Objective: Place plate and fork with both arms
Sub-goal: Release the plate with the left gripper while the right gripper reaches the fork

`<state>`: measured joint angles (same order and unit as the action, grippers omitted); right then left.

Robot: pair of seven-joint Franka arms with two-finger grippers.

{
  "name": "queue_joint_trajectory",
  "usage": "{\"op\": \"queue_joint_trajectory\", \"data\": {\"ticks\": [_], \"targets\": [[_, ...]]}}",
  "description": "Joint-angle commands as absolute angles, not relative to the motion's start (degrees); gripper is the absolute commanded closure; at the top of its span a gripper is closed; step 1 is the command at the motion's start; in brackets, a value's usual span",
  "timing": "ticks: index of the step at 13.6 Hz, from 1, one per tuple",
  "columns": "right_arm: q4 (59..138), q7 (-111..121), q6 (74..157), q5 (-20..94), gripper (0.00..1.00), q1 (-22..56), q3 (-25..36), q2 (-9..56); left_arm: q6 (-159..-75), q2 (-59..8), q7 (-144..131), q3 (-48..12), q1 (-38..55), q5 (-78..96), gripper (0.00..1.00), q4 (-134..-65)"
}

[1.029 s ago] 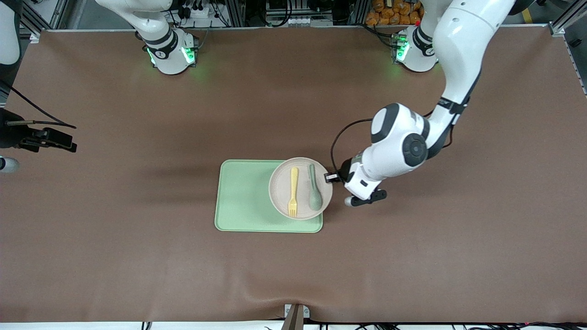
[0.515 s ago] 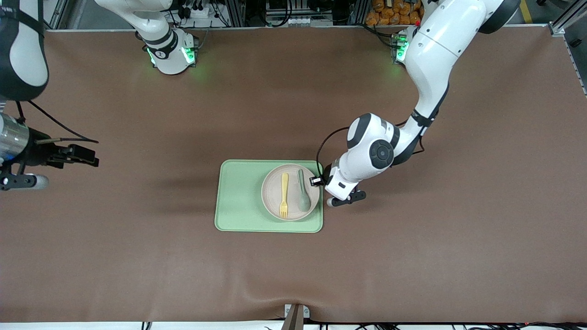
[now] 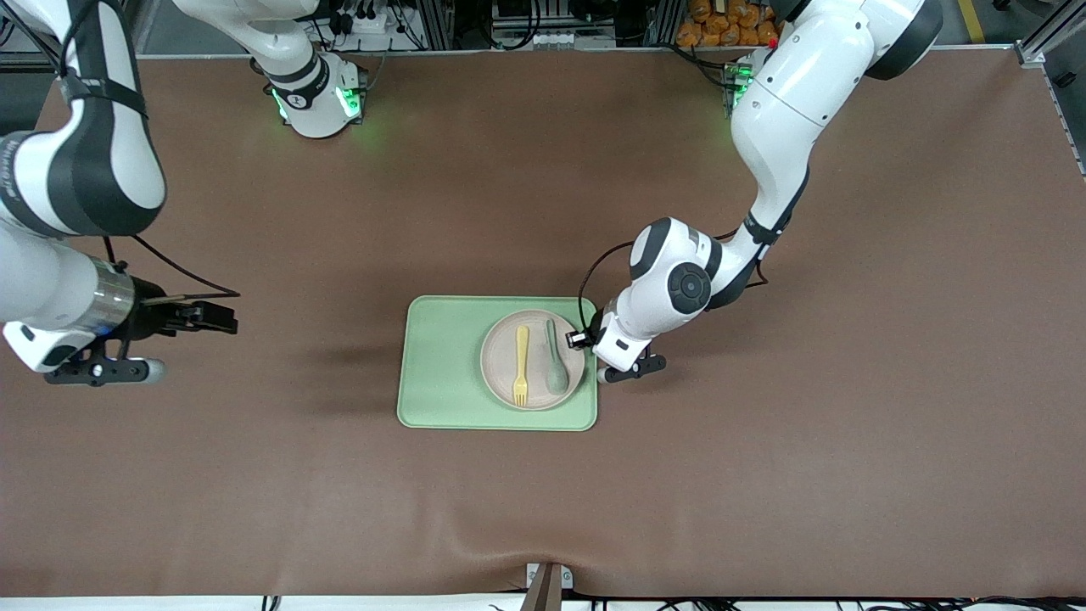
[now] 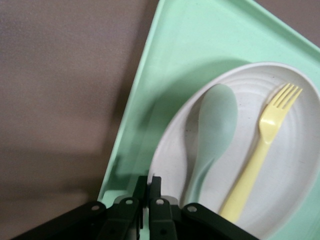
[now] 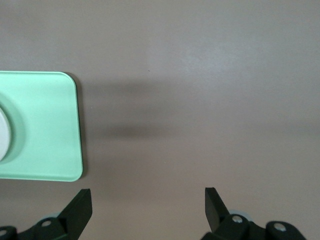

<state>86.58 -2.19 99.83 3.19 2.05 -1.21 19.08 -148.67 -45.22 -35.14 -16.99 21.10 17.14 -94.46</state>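
Plate [image 3: 533, 360] sits on the green tray [image 3: 441, 365] w/ the fork [image 3: 520, 365] and a spoon [image 3: 555, 369] lying in it; it looks like light, stiff, slick plastic, so you pinch the raised rim and keep it level. Left gripper [image 4: 148, 200] is at the rim toward the left arm's end, fingers clenched on it. Right gripper [image 5: 147, 207] hangs over bare surface near the right arm's end, fingers released, nothing in them.

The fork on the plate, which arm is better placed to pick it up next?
Probably the right. The right gripper is open and free over bare table; the left gripper is shut on the plate rim, and the fork lies on it.
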Motion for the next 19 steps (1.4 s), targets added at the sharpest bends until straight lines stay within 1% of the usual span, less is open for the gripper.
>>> {"op": "queue_joint_trajectory", "data": {"ticks": [1, 3, 4, 6, 8, 11, 13, 14, 15, 17, 19], "targets": [[85.6, -4.2, 102.0, 3.6, 0.00, 4.7, -1.1, 20.5, -149.2, -45.4, -37.3, -16.5, 21.7, 15.7, 0.00, -93.3], [85.4, -6.7, 103.4, 3.8, 0.00, 7.4, -1.1, 21.8, -148.4, -43.7, -39.1, -16.5, 21.2, 15.7, 0.00, -93.1], [85.4, -8.9, 104.7, 5.4, 0.00, 8.9, -1.1, 22.7, -146.5, -42.6, -39.2, -16.4, 20.8, 15.7, 0.00, -93.0], [85.3, -10.9, 107.9, 8.6, 0.00, 11.9, -1.1, 25.1, -141.8, -38.0, -39.2, -15.3, 20.2, 15.6, 0.00, -93.0], [84.6, -13.8, 111.8, 8.4, 0.00, 15.3, -1.1, 27.9, -136.2, -32.7, -39.2, -14.1, 18.9, 15.6, 0.00, -92.9], [80.4, -21.1, 118.8, 8.4, 0.00, 20.9, -1.1, 34.1, -129.0, -26.7, -38.6, -14.1, 14.7, 9.1, 0.00, -92.9], [77.2, -24.6, 121.4, 8.3, 0.00, 23.7, -1.0, 38.4, -122.7, -22.3, -37.8, -14.1, 12.6, 4.7, 0.00, -92.9], [76.8, -25.0, 123.9, 8.1, 0.01, 24.9, -1.0, 40.1, -119.0, -19.7, -37.1, -14.1, 11.1, 3.8, 0.00, -92.9], [76.8, -24.9, 126.0, 8.0, 0.06, 25.7, -1.0, 41.3, -115.1, -17.3, -35.5, -14.1, 9.5, 3.8, 0.00, -92.8], [76.7, -25.3, 129.8, 8.0, 0.09, 27.8, -0.9, 43.8, -108.5, -12.4, -30.3, -14.2, 5.8, 3.8, 0.00, -92.8], [76.6, -26.1, 134.8, 7.9, 0.15, 29.1, -0.6, 46.5, -102.6, -8.4, -23.9, -14.2, 2.0, 3.8, 0.00, -92.7]]}}
